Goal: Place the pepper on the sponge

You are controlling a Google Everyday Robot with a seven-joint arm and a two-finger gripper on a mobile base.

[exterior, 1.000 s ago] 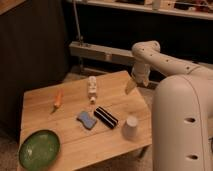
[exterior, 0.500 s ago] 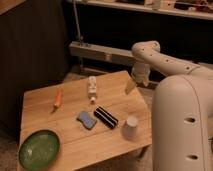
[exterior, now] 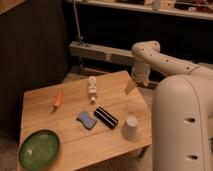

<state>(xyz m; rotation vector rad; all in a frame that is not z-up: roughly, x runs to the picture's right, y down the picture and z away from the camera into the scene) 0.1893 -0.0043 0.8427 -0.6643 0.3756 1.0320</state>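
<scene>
A small orange pepper (exterior: pixel 58 98) lies on the left part of the wooden table (exterior: pixel 67 135), its pale tip pointing toward the front. The flat blue sponge (exterior: pixel 86 119) rests near the table's middle, to the right of the pepper and nearer the front. My gripper (exterior: pixel 131 86) hangs above the table's far right edge, well away from both. It is open, with nothing between its fingers.
A black striped block (exterior: pixel 106 117) lies just right of the sponge. A white bottle-like object (exterior: pixel 92 88) lies at the back middle. An upturned white cup (exterior: pixel 131 128) stands at the front right and a green bowl (exterior: pixel 39 149) at the front left. My white body fills the right.
</scene>
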